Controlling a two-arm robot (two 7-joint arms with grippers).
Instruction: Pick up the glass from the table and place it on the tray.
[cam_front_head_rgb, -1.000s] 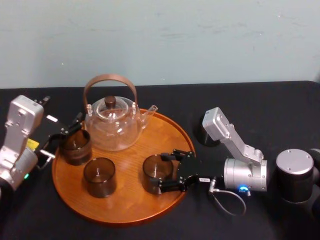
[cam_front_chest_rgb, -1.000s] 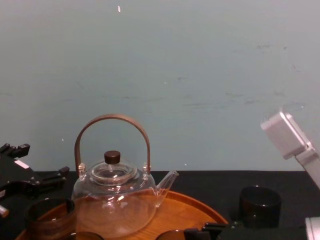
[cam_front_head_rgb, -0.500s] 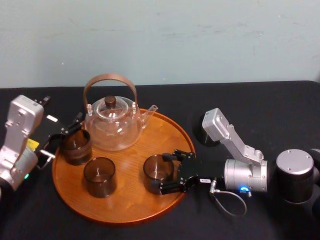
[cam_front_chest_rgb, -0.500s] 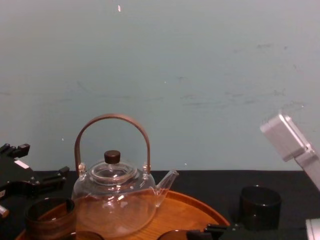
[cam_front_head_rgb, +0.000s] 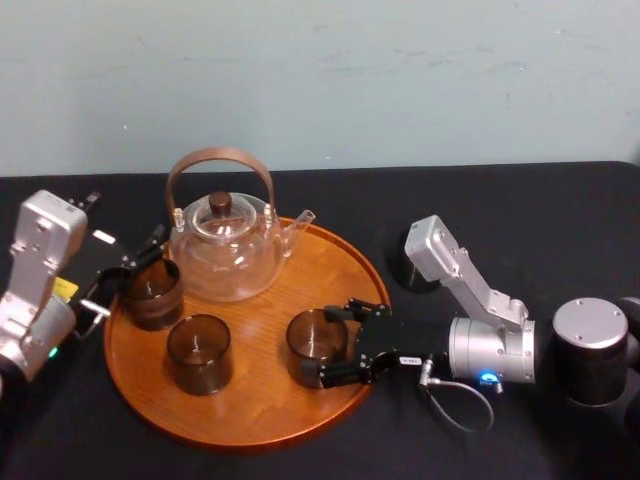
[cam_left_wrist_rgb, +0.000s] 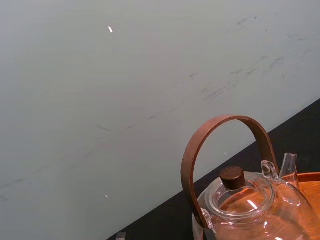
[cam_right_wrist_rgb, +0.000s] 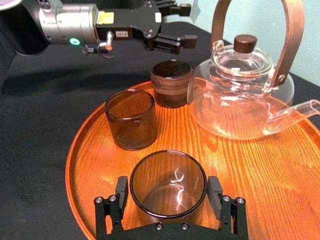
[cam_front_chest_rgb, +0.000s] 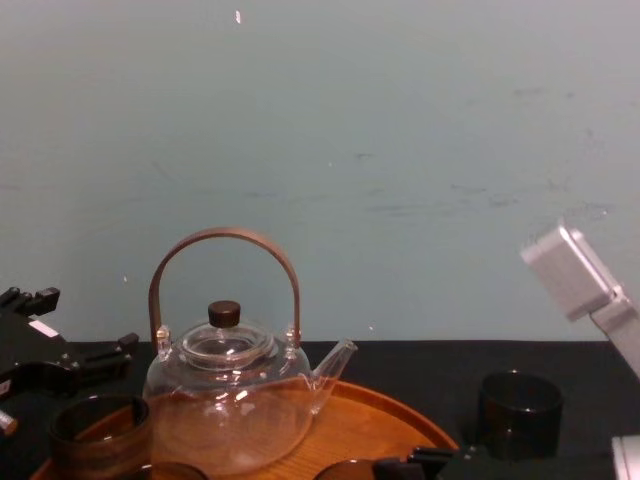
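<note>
Table (cam_front_head_rgb: 330, 200): covered in black cloth, set against a pale blue-green wall. Tray (cam_front_head_rgb: 250, 410): large, round, orange-brown wood with visible grain and a low raised rim; it lay on the table left of centre and carried all the items below except the black cup. Teapot (cam_front_head_rgb: 225, 255): clear glass, rounded body, arched brown handle, dark knob on the lid, spout turned toward the robot's right; it stood at the back of the tray. Right gripper (cam_front_head_rgb: 335, 346): black, reaching in low over the tray's right rim, released, one finger just beside each wall of the glass with a thin gap on either side. Left gripper (cam_front_head_rgb: 128, 272): black, at the tray's left rim, fingers spread. Glass (cam_front_head_rgb: 316, 345): short, straight-sided tumbler of smoky brown glass, open-topped and upright; it stood on the tray's front right part, between the right gripper's fingers. Second tumbler (cam_front_head_rgb: 198, 353): same make, upright at the tray's front left. Third tumbler (cam_front_head_rgb: 152, 292): darker, with a banded wall, at the tray's left edge beside the teapot, close to the left gripper. Black cup (cam_front_head_rgb: 412, 272): on the table right of the tray, partly behind the right arm.
</note>
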